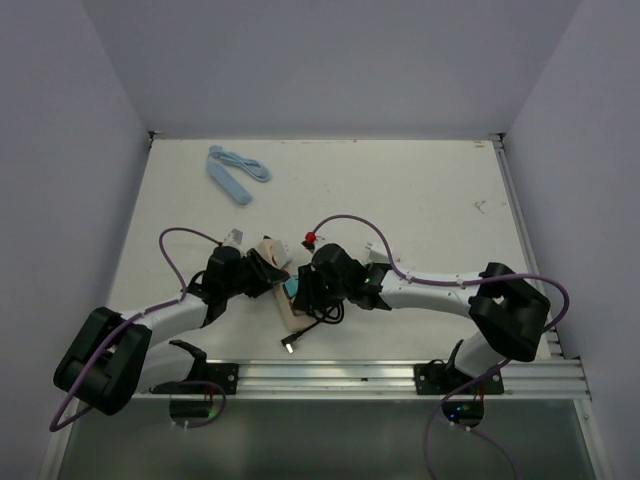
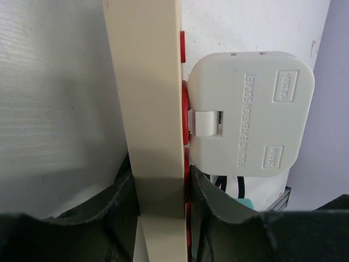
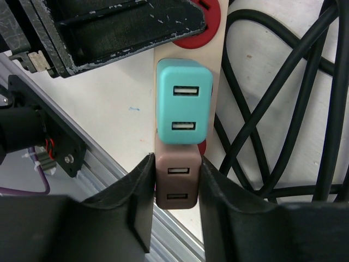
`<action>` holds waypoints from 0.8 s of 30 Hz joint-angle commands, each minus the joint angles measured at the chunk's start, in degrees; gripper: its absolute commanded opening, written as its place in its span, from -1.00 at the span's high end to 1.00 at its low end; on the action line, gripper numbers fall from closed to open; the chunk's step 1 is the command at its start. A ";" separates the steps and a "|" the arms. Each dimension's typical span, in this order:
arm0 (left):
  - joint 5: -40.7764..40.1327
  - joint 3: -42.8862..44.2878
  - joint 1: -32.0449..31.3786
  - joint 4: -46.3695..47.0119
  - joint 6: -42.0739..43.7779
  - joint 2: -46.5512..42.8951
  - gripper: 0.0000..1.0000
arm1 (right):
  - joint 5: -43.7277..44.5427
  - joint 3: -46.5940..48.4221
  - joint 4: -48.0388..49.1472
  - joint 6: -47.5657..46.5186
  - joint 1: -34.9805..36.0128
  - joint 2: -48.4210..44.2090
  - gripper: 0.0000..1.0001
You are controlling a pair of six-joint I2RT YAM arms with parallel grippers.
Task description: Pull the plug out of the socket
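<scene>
The left gripper (image 2: 161, 191) pinches the long cream plastic socket strip (image 2: 144, 82) to anchor it, while the right gripper (image 3: 175, 164) pinches the brown square USB plug (image 3: 175, 188), seated at lower centre of frame, ready for extraction.

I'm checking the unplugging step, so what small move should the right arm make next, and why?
Probably pull the brown plug straight out of the power strip. The right claw looks closed on its two sides, and the left claw clamps the strip, so it should hold steady. Keep clear of the teal plug beside it.
</scene>
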 commanded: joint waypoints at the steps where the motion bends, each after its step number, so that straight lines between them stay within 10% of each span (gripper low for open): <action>1: -0.54 -0.85 -0.07 1.44 1.89 0.44 1.00 | -1.90 -0.16 4.89 1.23 -0.48 -0.04 0.42; 8: -3.96 -1.11 -0.07 -2.42 4.17 2.20 1.00 | -2.69 -1.66 4.45 1.58 -1.89 -3.73 1.00; 24: -11.79 -1.64 -0.16 -10.43 7.34 2.90 1.00 | -3.31 -1.39 1.29 2.10 -5.14 -8.92 1.00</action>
